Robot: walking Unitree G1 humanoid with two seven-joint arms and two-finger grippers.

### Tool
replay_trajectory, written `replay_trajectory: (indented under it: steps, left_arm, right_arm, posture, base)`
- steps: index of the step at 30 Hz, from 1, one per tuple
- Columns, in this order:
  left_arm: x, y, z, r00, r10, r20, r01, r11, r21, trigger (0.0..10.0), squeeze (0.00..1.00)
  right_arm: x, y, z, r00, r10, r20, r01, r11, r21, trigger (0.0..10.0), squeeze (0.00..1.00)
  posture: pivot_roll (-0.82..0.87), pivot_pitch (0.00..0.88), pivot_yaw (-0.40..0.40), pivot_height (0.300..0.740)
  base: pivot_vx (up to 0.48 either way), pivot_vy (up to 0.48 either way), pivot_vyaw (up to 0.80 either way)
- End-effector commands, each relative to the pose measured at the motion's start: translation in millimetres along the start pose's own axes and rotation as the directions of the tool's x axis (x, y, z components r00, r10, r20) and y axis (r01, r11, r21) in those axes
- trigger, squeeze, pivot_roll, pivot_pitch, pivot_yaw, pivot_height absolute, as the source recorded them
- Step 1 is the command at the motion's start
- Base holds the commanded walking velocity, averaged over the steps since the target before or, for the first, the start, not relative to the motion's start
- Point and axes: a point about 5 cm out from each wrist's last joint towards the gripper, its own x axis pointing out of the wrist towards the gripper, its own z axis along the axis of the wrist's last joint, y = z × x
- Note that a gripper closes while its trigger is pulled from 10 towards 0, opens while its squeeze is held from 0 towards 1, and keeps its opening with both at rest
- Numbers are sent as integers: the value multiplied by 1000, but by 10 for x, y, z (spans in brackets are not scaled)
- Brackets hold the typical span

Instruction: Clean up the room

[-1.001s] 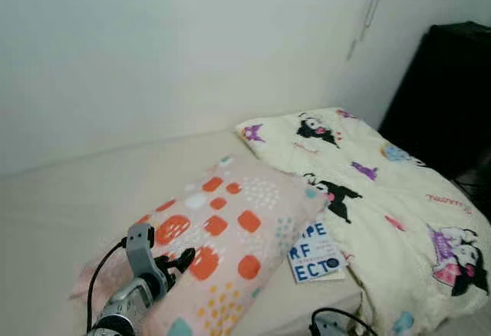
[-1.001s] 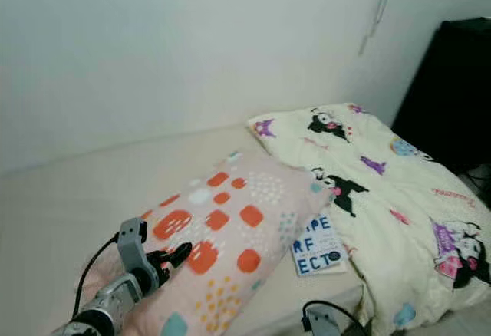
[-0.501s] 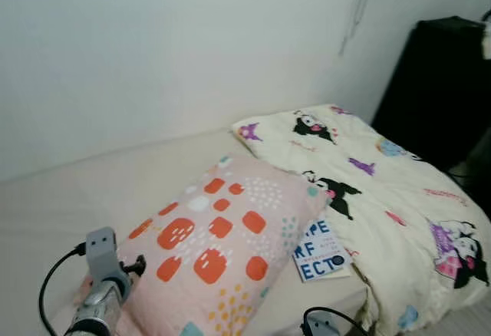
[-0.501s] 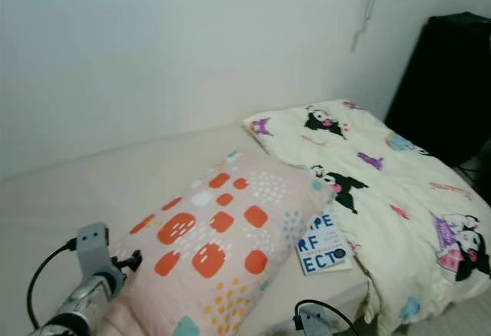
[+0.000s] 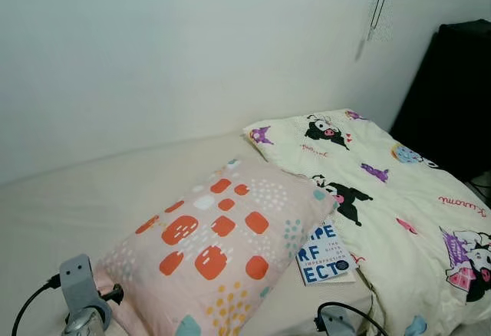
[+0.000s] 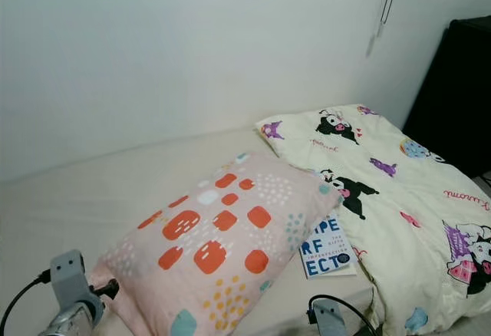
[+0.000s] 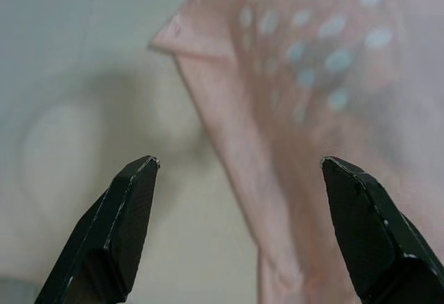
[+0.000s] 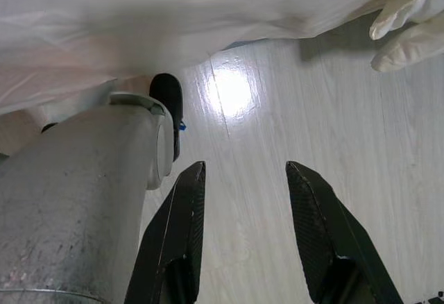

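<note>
A pink pillow (image 5: 222, 248) with orange patches lies slantwise on the cream bed (image 5: 92, 198). Its right corner rests on a blue-and-white book (image 5: 322, 253). A cream cartoon-print blanket (image 5: 383, 190) covers the bed's right part. My left gripper (image 5: 115, 294) sits low at the pillow's near left corner. In the left wrist view the left gripper (image 7: 239, 172) is open, and the pillow's corner (image 7: 291, 110) lies just ahead between the fingers, untouched. My right gripper (image 8: 246, 169) hangs open over the pale wooden floor (image 8: 291, 110) beside the bed, holding nothing.
A white wall (image 5: 192, 44) backs the bed. A black cabinet (image 5: 460, 98) stands at the far right, with a blind cord (image 5: 376, 14) hanging beside it. The bedsheet (image 8: 208, 12) hangs above the floor in the right wrist view. My right wrist's cable (image 5: 337, 322) pokes up at the bed's near edge.
My left gripper has drawn back off the top of the pillow, toward me and to the left, to the pillow's near corner. The camera has shifted a little.
</note>
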Motion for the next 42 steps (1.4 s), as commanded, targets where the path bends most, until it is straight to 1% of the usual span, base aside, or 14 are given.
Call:
replay_trajectory:
  steps: [1, 11, 13, 20, 22, 24, 25, 26, 28, 32, 35, 36, 38, 42]
  left_arm:
    - [-15, -6, -105, 999, 7, -40, -6, 1000, 10, 10000, 0]
    - [-15, -56, -107, 999, -17, -34, 17, 1000, -5, 10000, 0]
    - [-14, -92, -116, 999, -24, -46, 25, 999, 33, 10000, 0]
    - [-13, -127, -94, 999, -44, -25, 44, 999, 12, 10000, 0]
    - [-18, -164, -131, 997, -59, -48, 61, 997, 54, 10000, 0]
    - [-19, -173, -142, 997, -61, -54, 64, 996, 64, 10000, 0]
    - [-19, -177, -144, 997, -61, -55, 64, 996, 61, 10000, 0]
    - [-18, -173, -122, 998, -61, -36, 62, 998, 28, 10000, 0]
    - [-17, -169, -112, 998, -58, -29, 59, 998, 12, 10000, 0]
    - [-18, -179, -136, 997, -64, -48, 66, 997, 30, 10000, 0]
    - [-18, -195, -125, 997, -72, -39, 72, 997, -9, 10000, 0]
    - [-18, -207, -149, 995, -73, -69, 75, 997, 25, 10000, 0]
    - [-16, -226, -109, 996, -87, -33, 87, 996, 20, 10000, 0]
    - [-16, -224, -109, 996, -83, -33, 83, 997, 1, 10000, 0]
  right_arm:
    - [0, 27, -14, 1000, 8, -5, -8, 1000, -4, 10000, 0]
    - [1, 36, 2, 1000, 10, -2, -10, 1000, -7, 10000, 0]
    - [2, 76, 27, 1000, 15, 1, -15, 1000, -7, 10000, 0]
    - [3, 138, 55, 1000, 23, 3, -23, 1000, -8, 10000, 0]
    - [3, 156, 59, 1000, 25, 3, -25, 1000, -9, 10000, 0]
    - [3, 159, 60, 1000, 25, 3, -25, 1000, -10, 10000, 0]
    - [3, 160, 62, 1000, 26, 4, -26, 1000, -10, 10000, 0]
    - [3, 161, 63, 1000, 26, 4, -26, 1000, -11, 10000, 0]
    - [3, 162, 63, 1000, 27, 4, -27, 1000, -12, 10000, 0]
    - [2, 164, 59, 1000, 28, 4, -28, 1000, -14, 10000, 0]
    - [2, 171, 42, 1000, 29, 2, -29, 999, -18, 10000, 0]
    - [1, 184, 32, 1000, 31, 0, -31, 999, -19, 10000, 0]
    - [-2, 230, 9, 999, 37, -3, -37, 999, -24, 10000, 0]
    - [-4, 270, 0, 999, 42, -4, -42, 999, -27, 10000, 0]
  posture:
    - [-13, 1, -8, 719]
    - [-13, 2, -12, 719]
    - [-16, 4, -11, 719]
    - [-17, 4, -15, 719]
    - [-17, 4, -15, 719]
    - [-17, 4, -15, 719]
    - [-15, 2, -17, 719]
    - [-16, 2, -17, 719]
    - [-15, 1, -18, 719]
    - [-15, 0, -19, 719]
    - [-13, 0, -20, 719]
    - [-13, 0, -20, 719]
    - [-15, 0, -19, 719]
    - [-14, 0, -19, 719]
  base:
    - [0, 0, 0]
    - [0, 0, 0]
    - [-480, 0, 0]
    - [-69, 0, 0]
    - [-446, 0, 0]
    - [-480, 0, 0]
    - [-480, 0, 0]
    - [-394, 0, 0]
    - [-197, 0, 0]
    - [-335, 0, 0]
    - [0, 0, 0]
    - [0, 0, 0]
    - [-240, 0, 0]
    - [0, 0, 0]
